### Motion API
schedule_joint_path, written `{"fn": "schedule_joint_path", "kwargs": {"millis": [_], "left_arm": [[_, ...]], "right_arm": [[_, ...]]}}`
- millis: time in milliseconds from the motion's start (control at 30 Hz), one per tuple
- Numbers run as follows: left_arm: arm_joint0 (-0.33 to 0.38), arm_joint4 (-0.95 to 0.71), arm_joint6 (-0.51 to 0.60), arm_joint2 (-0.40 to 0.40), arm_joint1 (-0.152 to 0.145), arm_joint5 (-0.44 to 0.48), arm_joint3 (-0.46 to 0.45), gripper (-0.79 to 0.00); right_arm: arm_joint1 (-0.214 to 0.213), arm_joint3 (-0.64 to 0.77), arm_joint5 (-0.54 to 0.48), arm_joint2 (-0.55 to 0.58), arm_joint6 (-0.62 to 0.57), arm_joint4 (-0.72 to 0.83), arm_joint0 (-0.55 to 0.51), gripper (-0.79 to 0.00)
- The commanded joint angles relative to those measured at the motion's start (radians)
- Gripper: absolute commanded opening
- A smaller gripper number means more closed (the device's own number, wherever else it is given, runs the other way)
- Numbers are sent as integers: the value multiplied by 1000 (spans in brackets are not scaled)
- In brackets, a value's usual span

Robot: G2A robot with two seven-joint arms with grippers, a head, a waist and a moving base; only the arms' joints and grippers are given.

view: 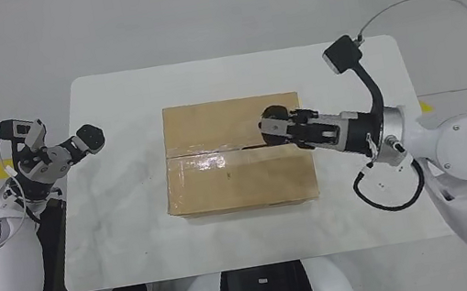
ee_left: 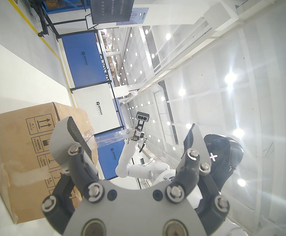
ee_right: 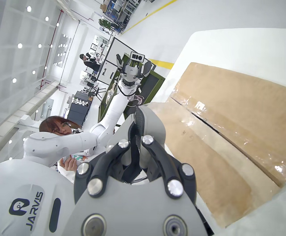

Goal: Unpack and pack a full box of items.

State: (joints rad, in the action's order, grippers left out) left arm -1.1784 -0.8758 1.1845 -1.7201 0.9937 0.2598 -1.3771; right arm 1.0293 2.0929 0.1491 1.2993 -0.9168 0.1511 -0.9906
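Note:
A closed cardboard box (view: 236, 159) sits mid-table, glossy clear tape (ee_right: 201, 107) running along its top seam, where a dark slit shows. My right gripper (view: 265, 128) hovers over the right part of the box (ee_right: 223, 134), its fingers (ee_right: 137, 116) pressed shut. In the left wrist view a crinkled strip of clear tape (ee_left: 111, 135) stretches from the box (ee_left: 22, 138) to that far gripper (ee_left: 136, 134). My left gripper (view: 93, 139) is at the table's left edge, clear of the box, its jaws wide open and empty (ee_left: 131, 127).
The white table (view: 137, 236) has bare surface all round the box. A dark green bench (ee_right: 154, 82) stands beyond the table's left side, behind the left arm (ee_right: 134, 64). A cable loops under my right wrist (view: 390, 194).

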Motion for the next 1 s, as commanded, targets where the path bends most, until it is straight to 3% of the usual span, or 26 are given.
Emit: {"fn": "schedule_joint_path", "kwargs": {"millis": [0,233,567,967], "left_arm": [[0,0,0,0,0,0,0,0],[0,0,0,0,0,0,0,0],[0,0,0,0,0,0,0,0],[0,0,0,0,0,0,0,0]], "right_arm": [[0,-4,10,2,3,13,5,-785],[-6,11,90,59,37,47,-30,-785],[-24,67,202,168,51,35,-189,-785],[-37,-3,245,271,57,76,-332,-785]]}}
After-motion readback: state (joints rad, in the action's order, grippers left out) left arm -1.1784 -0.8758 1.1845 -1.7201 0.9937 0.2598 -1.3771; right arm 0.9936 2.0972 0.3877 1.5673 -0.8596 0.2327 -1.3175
